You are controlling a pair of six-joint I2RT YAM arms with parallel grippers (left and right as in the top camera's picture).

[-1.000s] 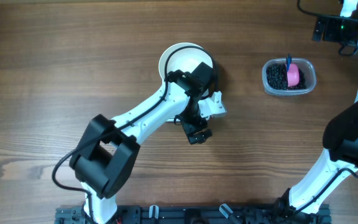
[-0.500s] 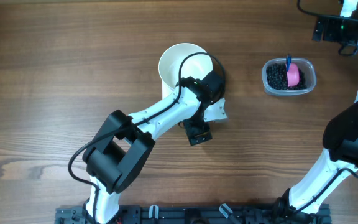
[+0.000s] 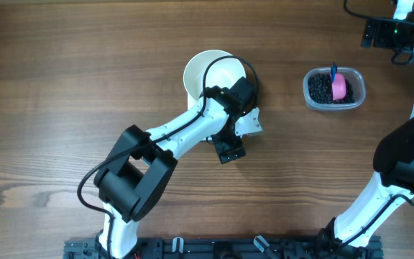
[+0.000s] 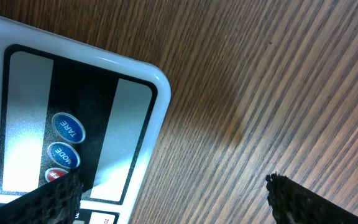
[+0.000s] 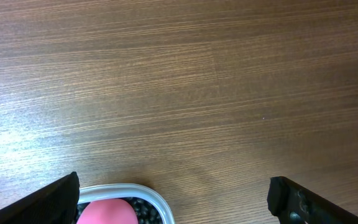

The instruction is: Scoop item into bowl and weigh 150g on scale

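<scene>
The white bowl stands at mid-table, its near side covered by my left arm. Just below it a corner of the white scale pokes out; the arm hides where the two meet. My left gripper hangs over the scale's front edge. In the left wrist view, the left gripper is open over bare wood, beside the scale panel with its blue buttons. The black beans fill a clear tub. My right gripper is open at the far right. Its own view shows the right gripper above bare wood.
A pink scoop with a blue handle lies in the tub on the beans, and the scoop also shows at the bottom of the right wrist view inside the tub rim. The right arm runs along the table's right edge.
My left arm has swung its elbow to the right and drawn off the bowl, uncovering more of it. The gripper stays by the scale's front. The right arm has not moved.
</scene>
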